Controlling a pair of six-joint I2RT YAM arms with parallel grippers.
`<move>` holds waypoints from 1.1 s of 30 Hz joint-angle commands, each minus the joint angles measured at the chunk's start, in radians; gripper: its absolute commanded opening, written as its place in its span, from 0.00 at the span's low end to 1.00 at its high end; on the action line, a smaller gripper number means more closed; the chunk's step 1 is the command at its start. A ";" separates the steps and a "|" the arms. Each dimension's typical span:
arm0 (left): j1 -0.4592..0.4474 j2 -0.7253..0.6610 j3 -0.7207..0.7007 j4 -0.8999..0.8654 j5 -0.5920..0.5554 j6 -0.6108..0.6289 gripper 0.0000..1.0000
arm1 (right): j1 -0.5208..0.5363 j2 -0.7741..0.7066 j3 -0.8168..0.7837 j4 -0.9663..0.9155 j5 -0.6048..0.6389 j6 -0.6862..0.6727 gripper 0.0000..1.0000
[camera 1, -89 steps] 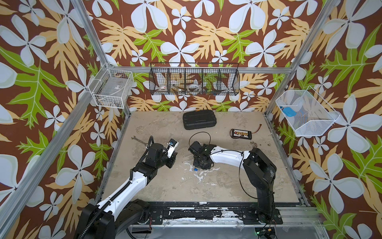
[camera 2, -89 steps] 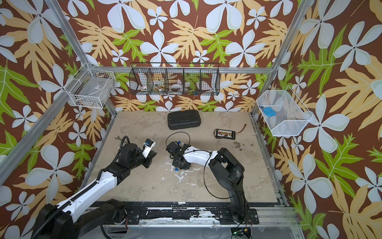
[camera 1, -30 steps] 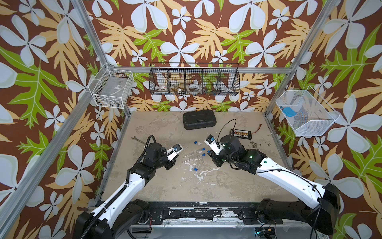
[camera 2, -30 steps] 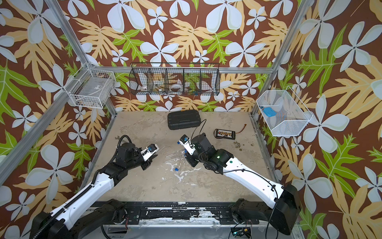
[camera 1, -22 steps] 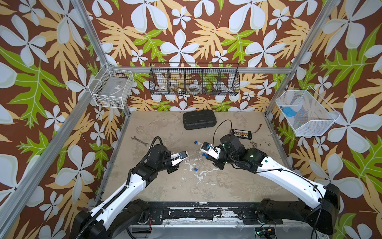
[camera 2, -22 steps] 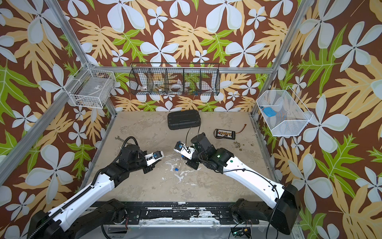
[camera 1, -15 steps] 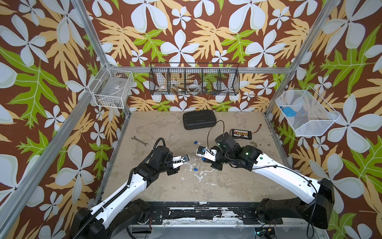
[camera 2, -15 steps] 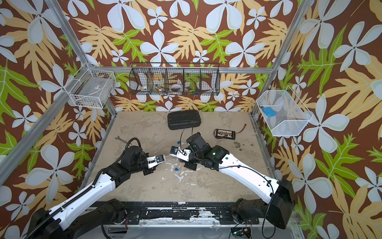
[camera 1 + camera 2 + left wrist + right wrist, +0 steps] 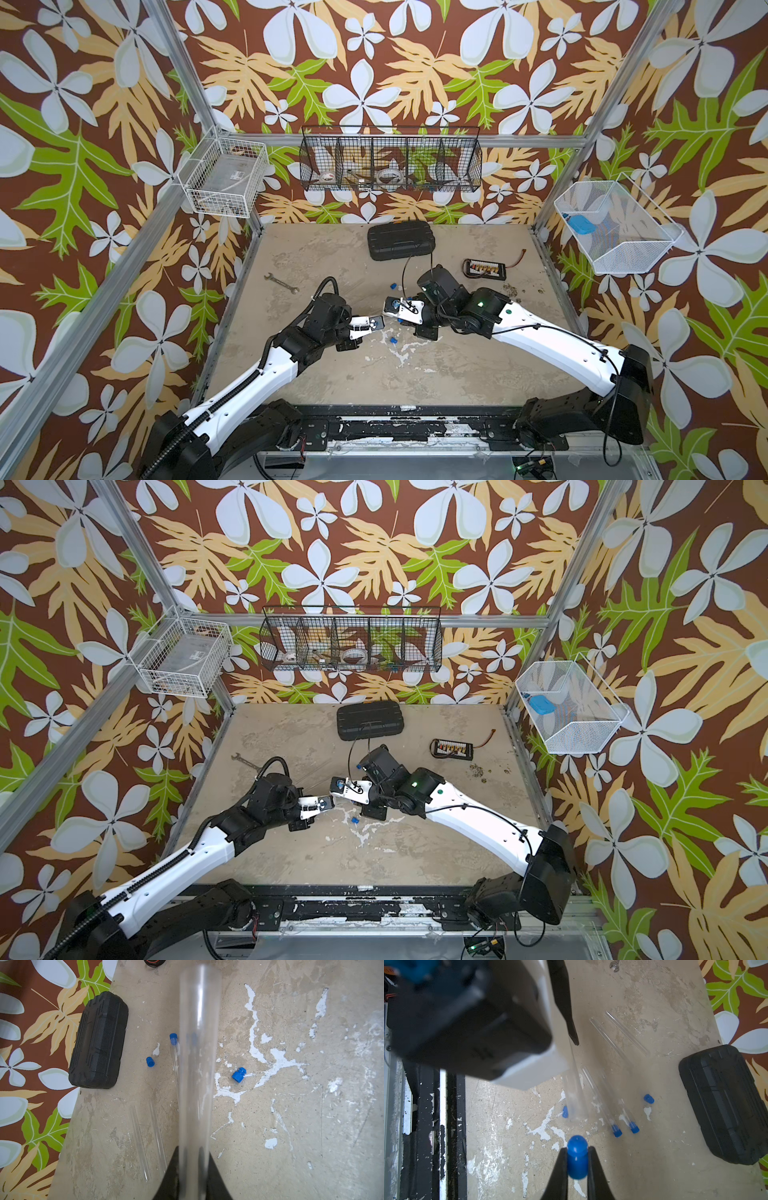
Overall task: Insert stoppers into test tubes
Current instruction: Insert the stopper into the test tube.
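My left fingers (image 9: 171,1178) are clamped on a clear test tube (image 9: 197,1053). Its long axis runs straight out from them toward my right fingers (image 9: 560,1172), which pinch a blue stopper (image 9: 577,1159). The tube's far end and the stopper face each other, near but apart and roughly in line, by my judgement. Both arms reach inward above the middle of the worktop (image 9: 415,374), wrists nose to nose.

The case (image 9: 401,246) lies behind the stoppers (image 9: 391,340), wrench (image 9: 282,283) left.
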 commanded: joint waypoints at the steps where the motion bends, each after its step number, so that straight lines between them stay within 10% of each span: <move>1: -0.005 0.001 0.012 -0.007 -0.001 0.013 0.00 | 0.008 0.013 0.015 0.015 0.014 0.005 0.06; 33: -0.155 -0.066 -0.016 0.042 -0.168 0.185 0.00 | 0.036 0.133 0.134 -0.071 -0.064 0.084 0.00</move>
